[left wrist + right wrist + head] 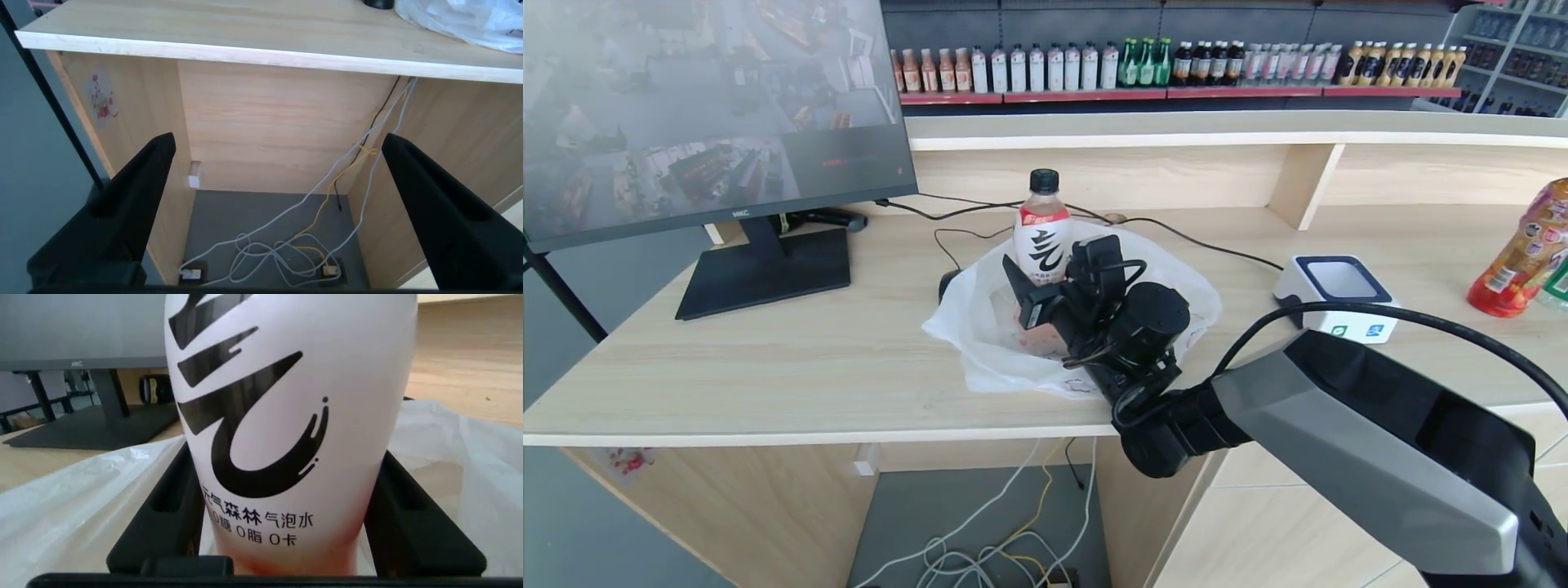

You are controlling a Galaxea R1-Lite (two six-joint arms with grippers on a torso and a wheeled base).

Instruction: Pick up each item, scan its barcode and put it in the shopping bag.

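A white drink bottle (1042, 237) with a black cap and a black brush mark stands upright over the white shopping bag (980, 327) in the middle of the counter. My right gripper (1049, 269) is shut on the lower part of the bottle (286, 433), one black finger (167, 510) on either side. The bag's plastic (73, 498) spreads around and below the gripper, and the bottle's base is hidden. My left gripper (278, 188) is open in front of the counter's front edge, with nothing between its fingers.
A white barcode scanner box (1335, 294) sits right of the bag. An orange drink bottle (1519, 253) stands at the far right edge. A monitor (703, 114) occupies the back left. Cables (1176, 233) run behind the bag, and more cables (294, 245) lie under the counter.
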